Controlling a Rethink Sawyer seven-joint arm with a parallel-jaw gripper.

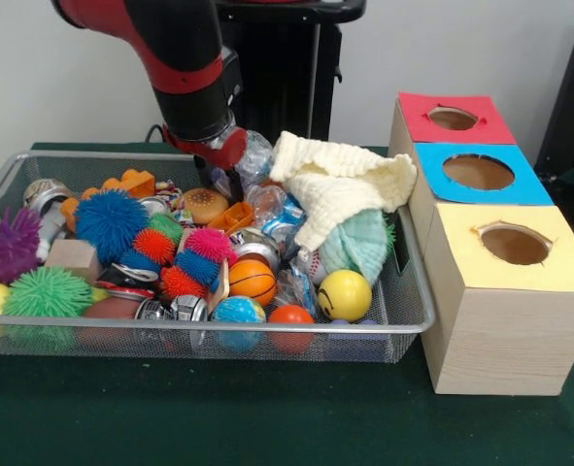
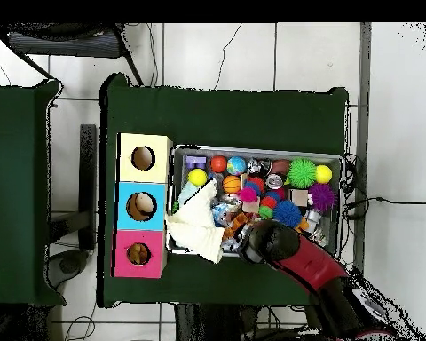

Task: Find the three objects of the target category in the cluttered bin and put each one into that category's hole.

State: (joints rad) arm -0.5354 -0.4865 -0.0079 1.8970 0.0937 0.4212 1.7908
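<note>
**A:** Front view. The arm reaches down into the far side of the wire bin, its gripper low among crumpled clear plastic, just beside the cream cloth. What is it holding?

**B:** I cannot tell; the wrist hides the tip. The task names no category here, so candidates stay open: spiky balls such as the blue one, smooth balls such as the yellow one. A good search would, I judge, shift the cloth aside, since it drapes over a teal item and more beneath.

**A:** Overhead view?

**B:** The arm covers the bin's edge nearest the base; the gripper itself is buried under it. The box stands touching the bin, with yellow, blue and red holes. What lies inside them is too dark to judge.
</note>
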